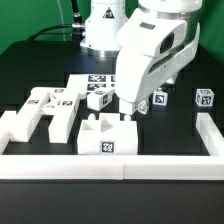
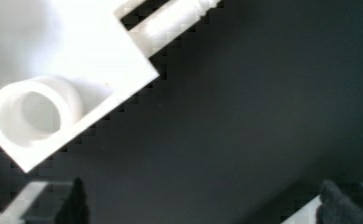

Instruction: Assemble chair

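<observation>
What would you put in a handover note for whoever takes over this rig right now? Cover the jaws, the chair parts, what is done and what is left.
Jaws: open, empty, low over the table beside the flat panel.
Parts, all loose: H-shaped piece at the exterior view's left; notched block by the front border wall; a small block and, further right, a second small block.
Done: nothing visibly joined.
Left: pick up and fit every part into the chair.
</observation>
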Tool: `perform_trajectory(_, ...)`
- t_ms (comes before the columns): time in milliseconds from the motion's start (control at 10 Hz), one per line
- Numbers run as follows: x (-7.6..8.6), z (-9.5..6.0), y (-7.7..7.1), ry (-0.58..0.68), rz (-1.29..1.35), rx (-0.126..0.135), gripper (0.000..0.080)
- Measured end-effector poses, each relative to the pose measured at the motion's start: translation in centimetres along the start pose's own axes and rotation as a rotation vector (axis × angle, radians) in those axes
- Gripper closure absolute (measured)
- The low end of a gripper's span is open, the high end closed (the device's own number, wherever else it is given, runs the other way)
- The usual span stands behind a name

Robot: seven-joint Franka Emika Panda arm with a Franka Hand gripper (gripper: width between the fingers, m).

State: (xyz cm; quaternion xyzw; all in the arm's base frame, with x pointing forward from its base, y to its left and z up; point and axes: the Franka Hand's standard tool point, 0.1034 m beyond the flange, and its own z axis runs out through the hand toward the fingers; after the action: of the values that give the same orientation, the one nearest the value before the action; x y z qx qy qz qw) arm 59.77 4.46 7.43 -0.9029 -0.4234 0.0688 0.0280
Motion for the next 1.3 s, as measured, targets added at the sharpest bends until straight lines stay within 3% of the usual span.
perform_trajectory(700, 0.0, 0.1, 0.0, 0.000, 0.023, 0.000, 0.0150)
perform_trajectory(800, -0.5, 0.3, 0.4, -0.001, 0.057, -0.004, 0.0150)
perform_trajectory(1000, -1.3, 0.5, 2.1, 0.039, 0.203, -0.042, 0.0150)
perform_trajectory(1300, -0.9, 0.6, 1.5, 0.044, 0.388, -0.028, 0.0150)
